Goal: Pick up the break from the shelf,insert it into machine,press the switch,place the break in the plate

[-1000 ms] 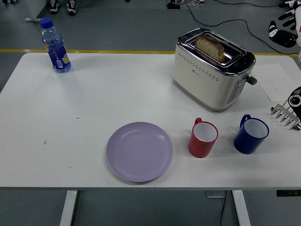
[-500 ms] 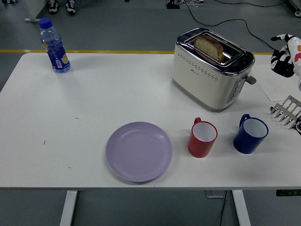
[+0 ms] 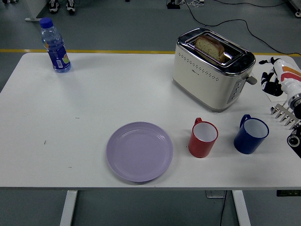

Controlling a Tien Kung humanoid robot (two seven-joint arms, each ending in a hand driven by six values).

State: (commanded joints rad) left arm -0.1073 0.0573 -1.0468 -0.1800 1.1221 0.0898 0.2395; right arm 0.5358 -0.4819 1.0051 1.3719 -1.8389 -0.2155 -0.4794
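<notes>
Creeping in from the right edge, the right hand [image 3: 273, 77] now sits just beside the toaster's lever [image 3: 252, 80]; half a second ago it was higher and further off. Fingers look loosely curled, holding nothing (hard to be sure, it's small). The bread [image 3: 210, 47] is already standing in the toaster [image 3: 211, 70] slot, so I'd guess the switch press is next. The purple plate [image 3: 139, 151] waits empty, and the metal rack [image 3: 285, 114] sits at the right edge.
</notes>
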